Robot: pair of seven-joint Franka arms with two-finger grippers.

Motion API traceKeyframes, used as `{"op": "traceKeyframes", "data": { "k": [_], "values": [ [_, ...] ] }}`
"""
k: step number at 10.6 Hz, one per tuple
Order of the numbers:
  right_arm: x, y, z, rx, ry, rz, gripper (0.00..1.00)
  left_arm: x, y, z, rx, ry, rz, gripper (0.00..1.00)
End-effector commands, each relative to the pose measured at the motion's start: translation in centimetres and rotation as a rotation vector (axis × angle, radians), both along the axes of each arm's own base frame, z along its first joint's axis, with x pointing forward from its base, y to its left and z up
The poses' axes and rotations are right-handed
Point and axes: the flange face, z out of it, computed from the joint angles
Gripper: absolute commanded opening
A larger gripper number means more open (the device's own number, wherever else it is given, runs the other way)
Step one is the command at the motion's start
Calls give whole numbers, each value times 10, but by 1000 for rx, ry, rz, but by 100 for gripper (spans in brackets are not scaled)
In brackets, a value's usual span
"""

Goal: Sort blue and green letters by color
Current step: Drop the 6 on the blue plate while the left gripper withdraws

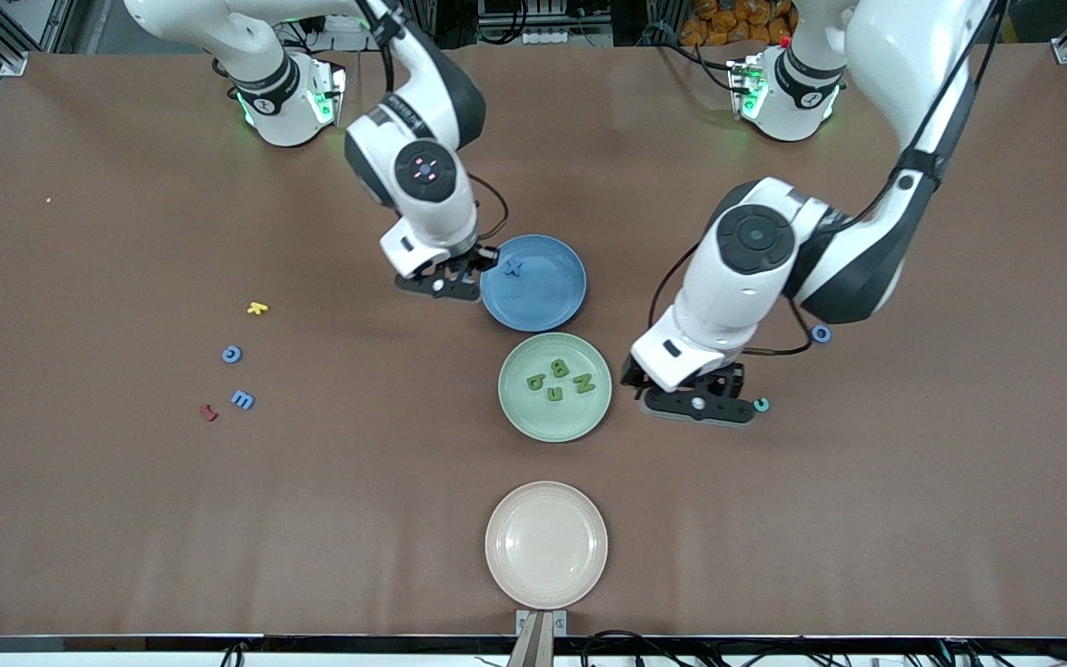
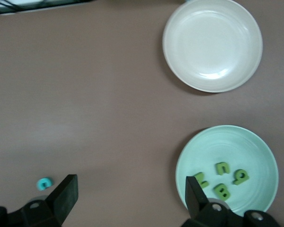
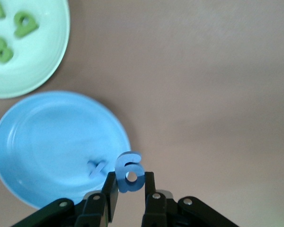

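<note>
Right wrist view alone shows right end effector (image 3: 130, 182) pinching blue 6 (image 3: 129, 171) upright at blue plate (image 3: 47, 142) rim (left end effector (image 2: 128, 196) spread wide).

plates: 3, blue plate (image 1: 547, 313), green plate (image 1: 520, 415), cream plate (image 1: 546, 545)
green letters (image 1: 558, 369): 4, all in green plate
blue letters (image 1: 243, 399): 5, one in blue plate, one held, three on table (image 1: 126, 519)
teal letter (image 1: 760, 405): 1
yellow letter (image 1: 257, 308): 1
dark red letter (image 1: 208, 413): 1
grippers: 2, left gripper (image 2: 130, 184), right gripper (image 3: 129, 178)

Brown table (image 1: 126, 519) with plates and loose foam letters

A blue plate (image 1: 547, 301), green plate (image 1: 524, 408) and cream plate (image 1: 546, 545) line its middle; small letters (image 1: 235, 375) lie scattered toward both ends.
</note>
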Motion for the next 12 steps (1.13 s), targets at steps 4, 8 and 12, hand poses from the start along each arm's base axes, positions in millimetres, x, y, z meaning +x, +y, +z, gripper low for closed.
{"op": "traceKeyframes", "data": {
  "k": [4,8,12],
  "values": [
    [-42,77,-20,-16,-9,-63,33,-5,96,96,100,10,1,100],
    [-33,112,-44,-16,-20,-87,41,-13,163,145,65,62,-10,100],
    [-19,99,-42,-25,-18,-109,97,-30,230,188,50,79,-2,100]
  ]
}}
